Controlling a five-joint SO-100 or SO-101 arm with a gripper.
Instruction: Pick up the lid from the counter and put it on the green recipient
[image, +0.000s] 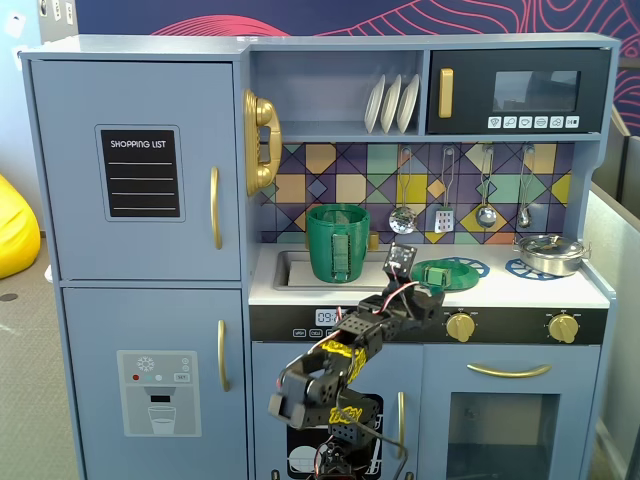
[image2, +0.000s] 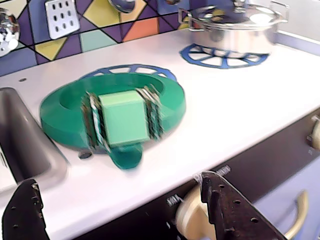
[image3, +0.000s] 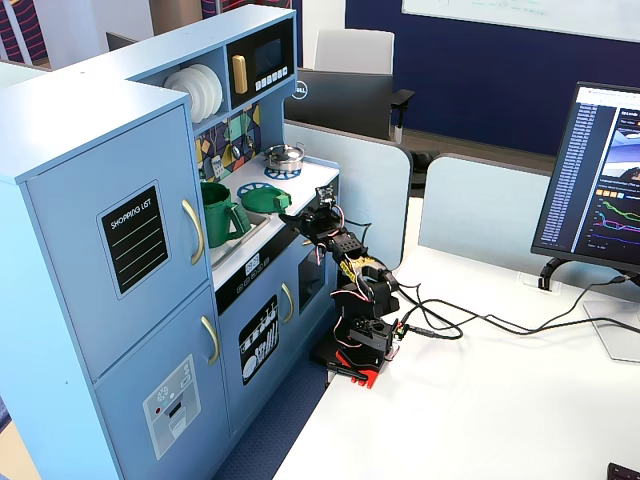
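The lid (image: 441, 273) is a flat green disc with a light-green square knob. It lies on the white counter over a blue burner ring, right of the sink. In the wrist view the lid (image2: 122, 117) lies just beyond the counter's front edge. The green recipient (image: 337, 243) stands upright in the sink, its ribbed handle strip facing front. It also shows in another fixed view (image3: 216, 213). My gripper (image2: 120, 179) is open and empty. It hovers at the counter's front edge, short of the lid and apart from it. It shows in both fixed views (image: 404, 264) (image3: 301, 214).
A shiny silver pot (image: 548, 252) with its own lid sits on the right burner ring (image2: 225, 55). The sink (image2: 20, 145) is left of the lid. Stove knobs (image: 460, 326) line the dark front panel below the counter. Utensils hang on the tiled back wall.
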